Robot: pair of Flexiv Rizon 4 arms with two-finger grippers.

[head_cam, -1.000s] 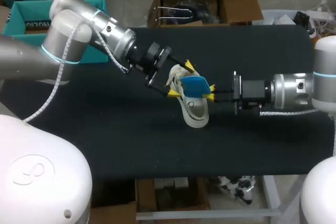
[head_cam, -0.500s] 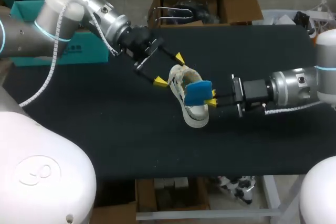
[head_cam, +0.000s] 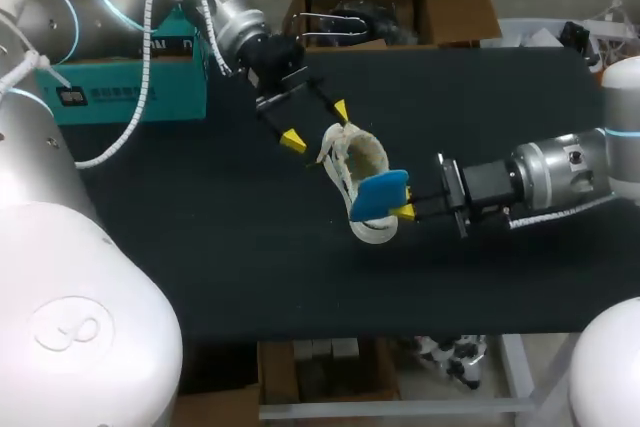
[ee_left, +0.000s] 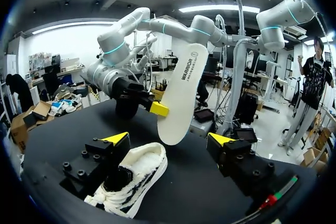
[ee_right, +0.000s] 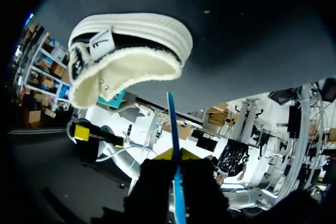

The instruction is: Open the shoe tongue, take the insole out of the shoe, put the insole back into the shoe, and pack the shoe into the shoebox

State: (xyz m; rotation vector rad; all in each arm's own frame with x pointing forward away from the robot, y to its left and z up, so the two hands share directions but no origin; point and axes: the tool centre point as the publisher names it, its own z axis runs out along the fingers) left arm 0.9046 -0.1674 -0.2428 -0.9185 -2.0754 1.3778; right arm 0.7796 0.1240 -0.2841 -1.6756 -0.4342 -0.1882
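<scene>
Insole [head_cam: 380, 194] over shoe [head_cam: 362, 157]; teal box [head_cam: 120, 107] well apart.

Insole [ee_right: 172, 124] between fingers [ee_right: 153, 182], shoe [ee_right: 128, 59] ahead

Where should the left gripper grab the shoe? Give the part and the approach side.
On the shoe, pinch the fleecy collar rim from the left arm's side: one finger of the open left gripper inside the mouth, one outside. The mouth gapes upward and the rim is a thin lip. The right gripper holds the insole at the far side, so a clash seems unlikely.
</scene>
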